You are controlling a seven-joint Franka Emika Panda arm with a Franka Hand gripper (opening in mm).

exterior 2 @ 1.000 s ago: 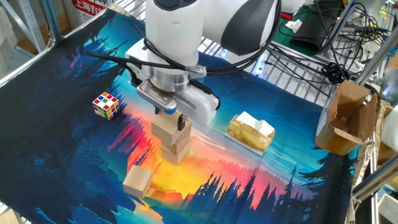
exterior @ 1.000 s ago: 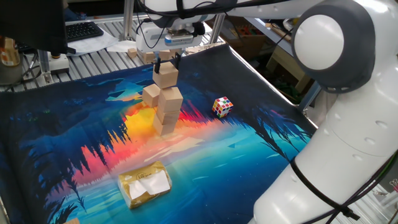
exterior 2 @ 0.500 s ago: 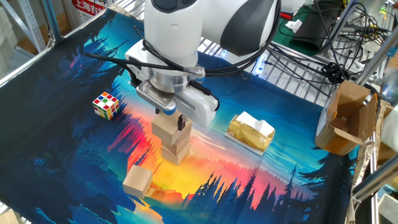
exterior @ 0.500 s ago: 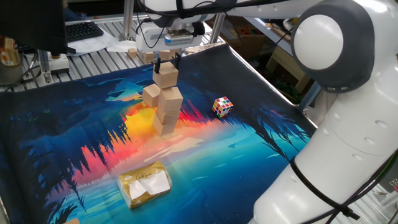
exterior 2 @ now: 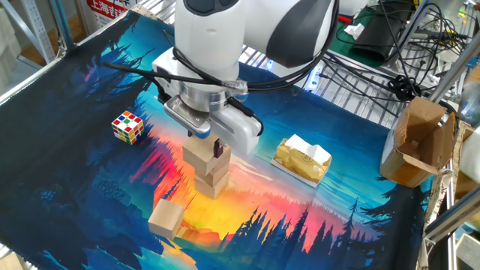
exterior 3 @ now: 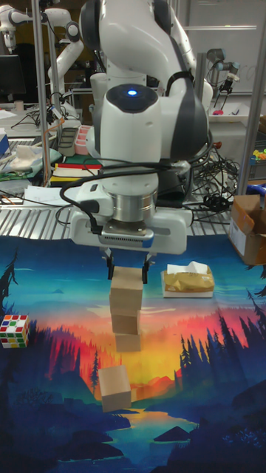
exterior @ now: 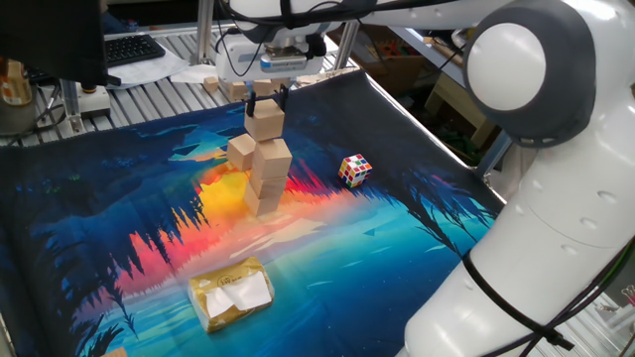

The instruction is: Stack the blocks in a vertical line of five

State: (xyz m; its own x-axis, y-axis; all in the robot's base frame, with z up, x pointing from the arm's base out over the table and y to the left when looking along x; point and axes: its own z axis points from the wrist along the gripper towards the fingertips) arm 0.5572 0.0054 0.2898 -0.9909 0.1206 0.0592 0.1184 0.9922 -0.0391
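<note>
A column of light-tan wooden blocks (exterior: 268, 178) stands mid-mat, also visible in the other fixed view (exterior 2: 211, 184) and the tall view (exterior 3: 126, 329). Its top block (exterior: 264, 122) (exterior 2: 204, 159) (exterior 3: 127, 287) is held just above the one below. My gripper (exterior: 266, 99) (exterior 2: 205, 145) (exterior 3: 128, 275) hangs straight above it, and the dark fingers clasp that block's upper sides. One loose block (exterior: 241, 152) (exterior 2: 166, 217) (exterior 3: 115, 388) lies on the mat close beside the column. How many blocks the column holds is hard to tell.
A multicoloured puzzle cube (exterior: 355, 170) (exterior 2: 127, 126) lies apart from the column. A yellowish wrapped packet (exterior: 231, 294) (exterior 2: 301, 159) lies on the mat. A cardboard box (exterior 2: 420, 142) stands off the mat edge. Tan pieces (exterior: 233, 91) sit behind the mat.
</note>
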